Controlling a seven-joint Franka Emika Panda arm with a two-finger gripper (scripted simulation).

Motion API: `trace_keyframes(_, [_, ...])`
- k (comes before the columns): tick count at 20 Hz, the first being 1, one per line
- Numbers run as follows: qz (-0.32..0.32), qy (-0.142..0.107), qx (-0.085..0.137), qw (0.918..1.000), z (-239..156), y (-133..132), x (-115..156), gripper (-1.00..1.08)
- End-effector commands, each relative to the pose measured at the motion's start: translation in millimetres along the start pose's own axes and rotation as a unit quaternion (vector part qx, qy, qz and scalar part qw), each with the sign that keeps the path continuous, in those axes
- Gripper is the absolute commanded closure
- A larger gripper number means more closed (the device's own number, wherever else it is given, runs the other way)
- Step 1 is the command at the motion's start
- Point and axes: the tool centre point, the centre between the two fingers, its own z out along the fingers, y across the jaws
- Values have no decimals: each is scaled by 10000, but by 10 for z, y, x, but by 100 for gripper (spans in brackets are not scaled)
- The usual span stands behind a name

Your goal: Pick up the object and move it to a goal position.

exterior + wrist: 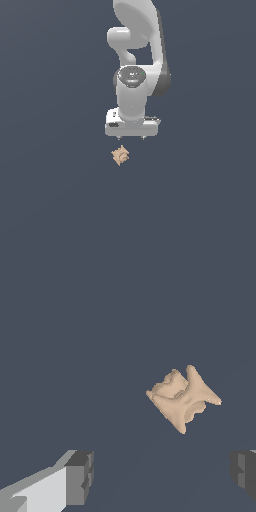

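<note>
Wide-spread claw [162, 478] apart from the tan object [182, 397]

Text: nothing readable is showing in either view.
Labels, brands, numbers: none is appearing on any surface.

My arm [137, 50] is glossy white, built of rounded, tube-like segments, with a dark grey strip running down its side on the exterior view's right. Just above the tool sits a round dark grey cap [131, 76] with a faint green speck on it. The tool [131, 136] is a flat white block, wider than the wrist, with small dark marks on its face. In the wrist view I see its two fingers [80, 477] as blocky dark grey pads, one backed by a pale white-grey bracket [37, 491].
</note>
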Motion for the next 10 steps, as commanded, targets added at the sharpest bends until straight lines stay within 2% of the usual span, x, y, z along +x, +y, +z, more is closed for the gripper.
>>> trace_keyframes(1, [0,0,0,10000,0,0,0,-92])
trace_keyframes(10, [-242,-14,131,9996,-63,-249,-21,-92])
